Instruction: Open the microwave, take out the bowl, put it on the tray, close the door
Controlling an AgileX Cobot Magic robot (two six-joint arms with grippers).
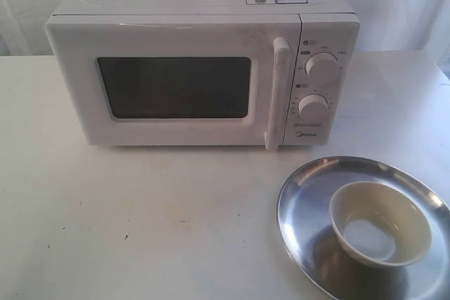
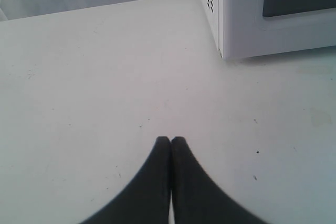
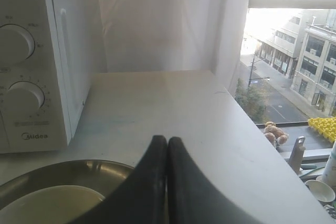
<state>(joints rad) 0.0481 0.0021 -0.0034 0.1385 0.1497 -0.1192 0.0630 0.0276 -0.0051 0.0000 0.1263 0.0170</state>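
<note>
The white microwave point(image 1: 204, 68) stands at the back of the table with its door point(image 1: 176, 86) closed and the bar handle point(image 1: 276, 93) upright. The cream bowl point(image 1: 380, 223) sits inside the steel tray point(image 1: 302, 209) at the front right. Neither gripper shows in the exterior view. My left gripper point(image 2: 170, 140) is shut and empty above bare table, with the microwave's corner point(image 2: 231, 19) some way off. My right gripper point(image 3: 166, 140) is shut and empty, hovering by the tray point(image 3: 68, 171) and bowl point(image 3: 47, 205), beside the microwave's knobs point(image 3: 21, 98).
The table edge point(image 3: 273, 150) runs along a window on the right side, with a street and buildings beyond. White curtains hang behind the microwave. The table's left front area point(image 1: 126, 223) is bare white surface.
</note>
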